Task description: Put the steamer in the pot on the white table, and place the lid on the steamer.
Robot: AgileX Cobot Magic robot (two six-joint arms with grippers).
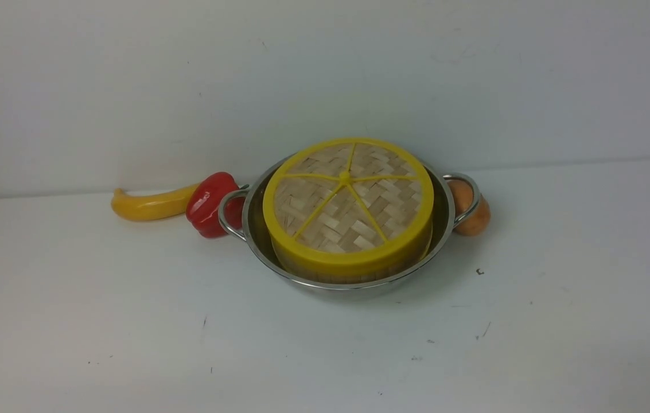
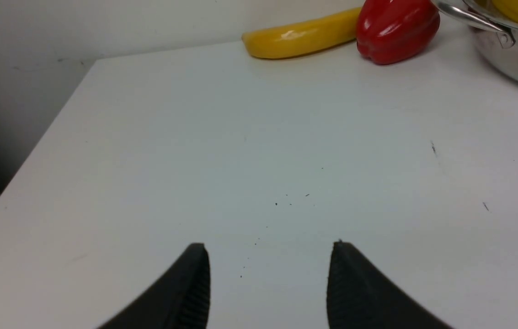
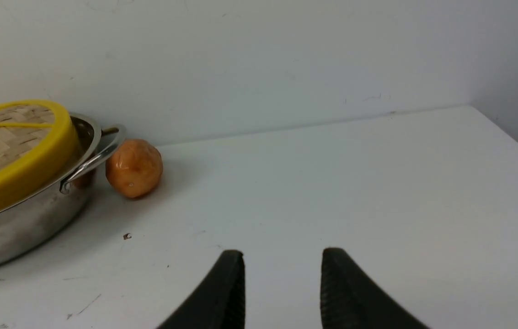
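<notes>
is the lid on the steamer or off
On. The lid sits atop the steamer, which stands inside the pot; it tilts slightly, higher at the back.

One wide shiny steel pot (image 1: pixel 442 226) with two looped wire handles, one low bamboo steamer basket (image 1: pixel 353 274), one flat woven bamboo lid (image 1: pixel 347 201) with a yellow rim, one long curved yellow vegetable (image 1: pixel 150 205), one red bell pepper (image 1: pixel 207 203), one round orange-brown fruit (image 1: pixel 471 209), one white table (image 1: pixel 129 321), two black grippers with ribbed fingers: the left gripper (image 2: pixel 269 249), the right gripper (image 3: pixel 282 256)
</notes>
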